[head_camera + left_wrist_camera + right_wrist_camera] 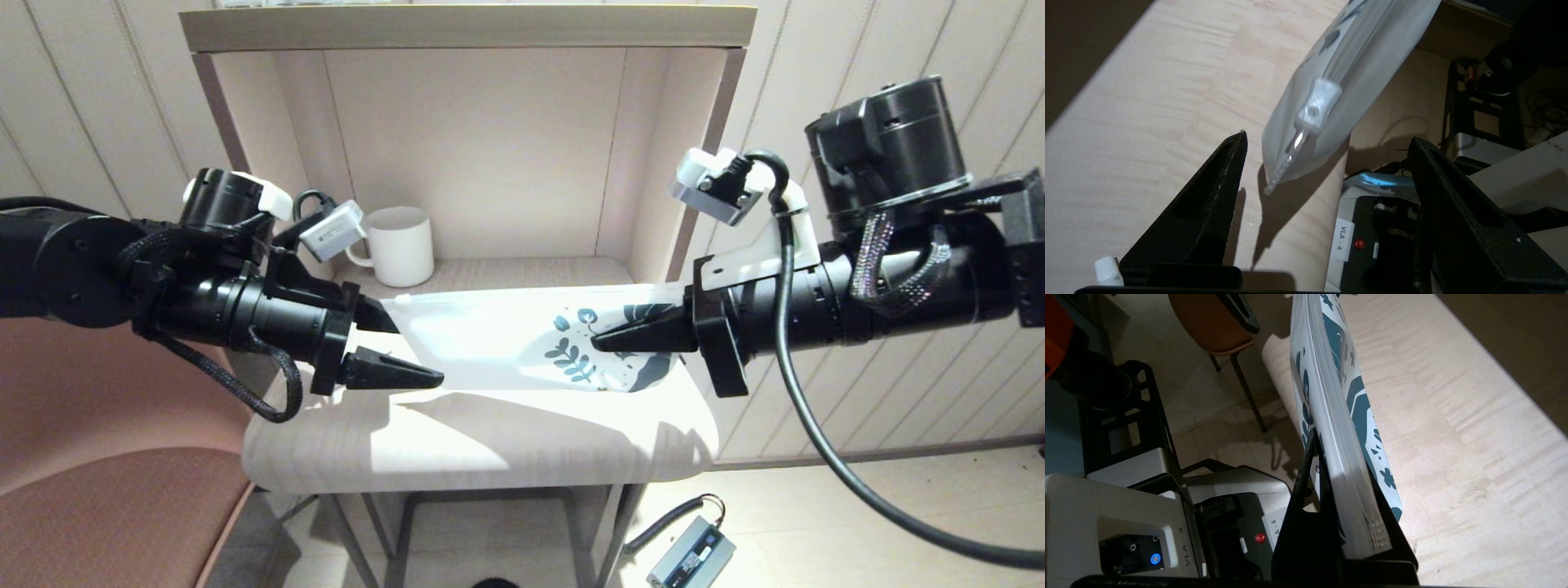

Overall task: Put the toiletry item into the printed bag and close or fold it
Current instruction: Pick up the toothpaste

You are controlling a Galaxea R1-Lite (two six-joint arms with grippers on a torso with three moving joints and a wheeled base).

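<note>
The printed bag (482,335) hangs level above the small table (490,441), its teal leaf print at the right end. My right gripper (600,341) is shut on that printed end; the right wrist view shows the bag (1331,375) edge-on between the black fingers (1306,490). My left gripper (420,354) stands open at the bag's plain end, not touching it. In the left wrist view the bag (1347,73) and its zip slider (1316,106) hang between the spread fingers (1208,196). A small white cap (1107,270) shows beside one finger; I cannot tell whether it is the toiletry item.
A white ribbed mug (400,245) stands at the back left of the table, inside the open-fronted shelf (465,28). A brown chair (106,506) is at the left. A grey box with a cable (690,555) lies on the floor at the right.
</note>
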